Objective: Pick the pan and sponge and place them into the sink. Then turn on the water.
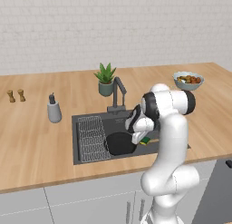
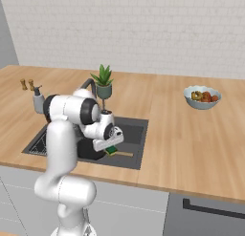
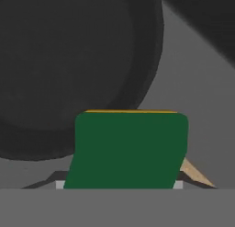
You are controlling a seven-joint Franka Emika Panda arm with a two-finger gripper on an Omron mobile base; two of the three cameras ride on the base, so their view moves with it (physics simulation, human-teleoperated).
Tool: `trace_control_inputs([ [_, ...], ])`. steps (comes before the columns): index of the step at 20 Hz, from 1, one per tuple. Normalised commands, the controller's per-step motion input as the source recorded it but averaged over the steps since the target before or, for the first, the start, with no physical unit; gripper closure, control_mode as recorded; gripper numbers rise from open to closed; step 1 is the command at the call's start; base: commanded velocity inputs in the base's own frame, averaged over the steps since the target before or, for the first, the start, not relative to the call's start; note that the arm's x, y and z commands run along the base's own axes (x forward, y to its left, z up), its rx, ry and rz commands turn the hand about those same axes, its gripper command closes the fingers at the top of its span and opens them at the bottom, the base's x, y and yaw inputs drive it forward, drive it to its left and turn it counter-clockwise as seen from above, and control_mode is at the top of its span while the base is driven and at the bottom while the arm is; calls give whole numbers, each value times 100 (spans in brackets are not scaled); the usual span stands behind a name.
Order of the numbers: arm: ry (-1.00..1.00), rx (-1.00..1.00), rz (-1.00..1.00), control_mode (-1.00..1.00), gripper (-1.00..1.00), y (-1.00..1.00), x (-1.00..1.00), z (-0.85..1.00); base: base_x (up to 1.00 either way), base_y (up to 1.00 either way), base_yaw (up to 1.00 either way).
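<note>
The black pan (image 1: 118, 144) (image 3: 69, 60) lies on the floor of the dark-grey sink (image 1: 102, 121) (image 2: 138, 131), and its wooden handle (image 2: 125, 154) (image 3: 198, 173) points to the right. My gripper (image 1: 142, 137) (image 2: 110, 146) (image 3: 118, 184) hangs low inside the basin, just above the handle's root. It is shut on the sponge (image 1: 146, 141) (image 2: 112, 151) (image 3: 128, 150). The sponge's green face is turned to the hand camera, with a thin yellow edge at its far side. The sponge hides my fingertips. The dark faucet (image 1: 118, 94) stands behind the basin with no stream at its spout.
A ribbed wire rack (image 1: 93, 138) fills the sink's left side. A potted plant (image 1: 106, 79) (image 2: 103, 82) stands by the faucet, with a soap dispenser (image 1: 54, 110) and two shakers (image 1: 16, 95) to the left. A fruit bowl (image 1: 188, 80) (image 2: 202, 97) sits to the right.
</note>
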Motion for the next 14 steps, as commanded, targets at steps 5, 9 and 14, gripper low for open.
trace_control_inputs([
  [5, 0, -7, 0, -100, 100, 0, 38, -52, 0, 0, 0],
  [9, -1, -1, 0, -100, 100, 0, 22, -11, 0, 0, 0],
  [14, 0, 0, 0, -100, -100, 0, 7, 0, 0, 0, 0],
])
